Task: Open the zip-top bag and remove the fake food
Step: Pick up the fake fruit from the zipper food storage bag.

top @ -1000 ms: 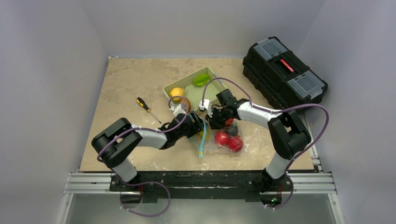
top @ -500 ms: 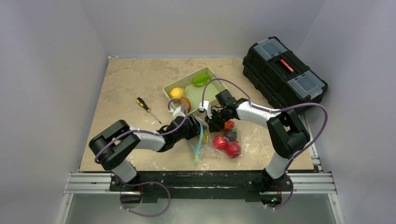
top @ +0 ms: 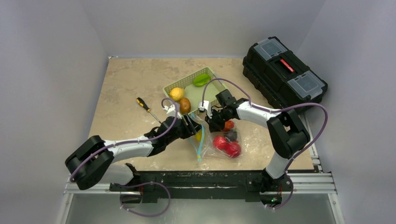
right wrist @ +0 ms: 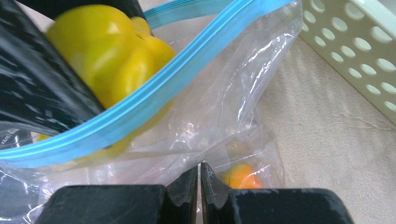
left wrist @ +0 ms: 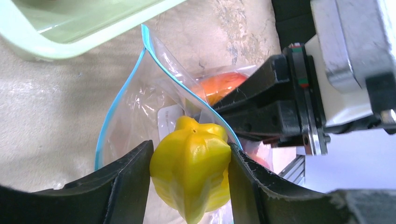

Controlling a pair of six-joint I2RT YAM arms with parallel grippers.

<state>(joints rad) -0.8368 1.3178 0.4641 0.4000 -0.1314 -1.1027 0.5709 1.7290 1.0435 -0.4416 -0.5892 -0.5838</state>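
Left fingers [left wrist: 133, 179] grip the yellow fake pepper [left wrist: 191, 172] in the mouth of the zip-top bag [right wrist: 224, 107], which lies on the desk [top: 126, 84] beside the green basket [left wrist: 70, 42]. Right fingers [right wrist: 189, 186] pinch its plastic. If that pinch slips, the bag could drag along with the pepper.

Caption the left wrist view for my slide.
Left fingers grip a yellow fake fruit at the mouth of the open zip-top bag.

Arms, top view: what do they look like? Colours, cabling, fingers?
Left arm and right arm match: white link shells, black joints, a purple cable looping along each. Left fingers and right fingers are black with ridged inner edges.
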